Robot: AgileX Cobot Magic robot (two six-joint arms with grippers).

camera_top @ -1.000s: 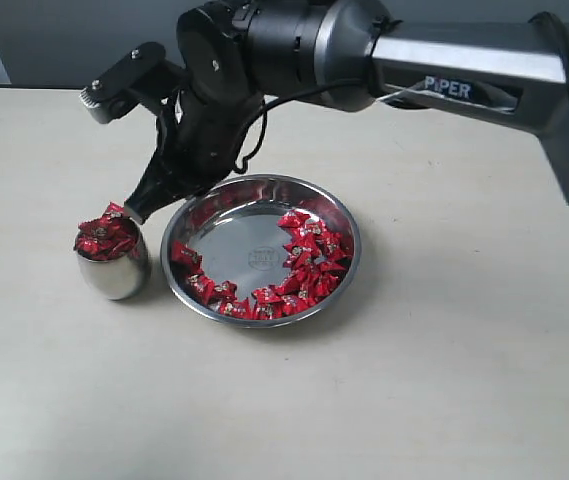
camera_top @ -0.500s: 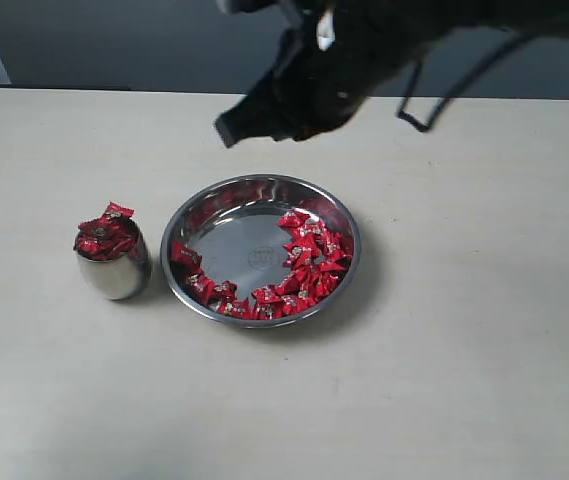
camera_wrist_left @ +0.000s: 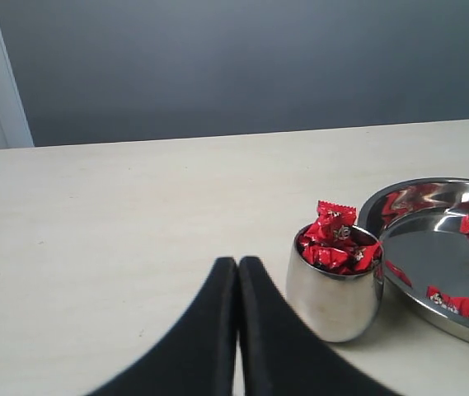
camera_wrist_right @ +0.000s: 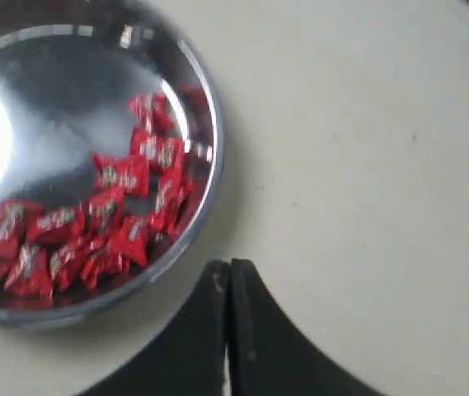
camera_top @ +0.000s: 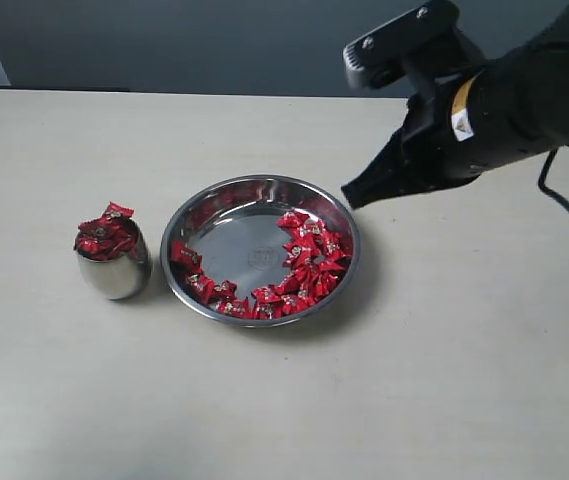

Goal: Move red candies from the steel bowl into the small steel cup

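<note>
The steel bowl (camera_top: 260, 248) lies mid-table with red candies (camera_top: 304, 265) along its right and front sides; the right wrist view shows the bowl (camera_wrist_right: 205, 124) and its candies (camera_wrist_right: 119, 214) too. Left of it stands the small steel cup (camera_top: 114, 268), heaped with red candies (camera_top: 106, 232). My right gripper (camera_top: 349, 196) hangs shut and empty just beyond the bowl's right rim, its tip (camera_wrist_right: 229, 266) over bare table. The left gripper (camera_wrist_left: 237, 262) is shut with nothing in it, well short of the cup (camera_wrist_left: 334, 289) and high over the table; it is out of the exterior view.
A beige table (camera_top: 484, 350) carries everything. A dark grey wall (camera_top: 164, 40) runs behind its far edge. Bare tabletop spreads to the right of the bowl and in front of it.
My right arm has swung away from the cup, up and across the bowl, to the bowl's right side. The cup's heap is unchanged. The left gripper was already shut.
</note>
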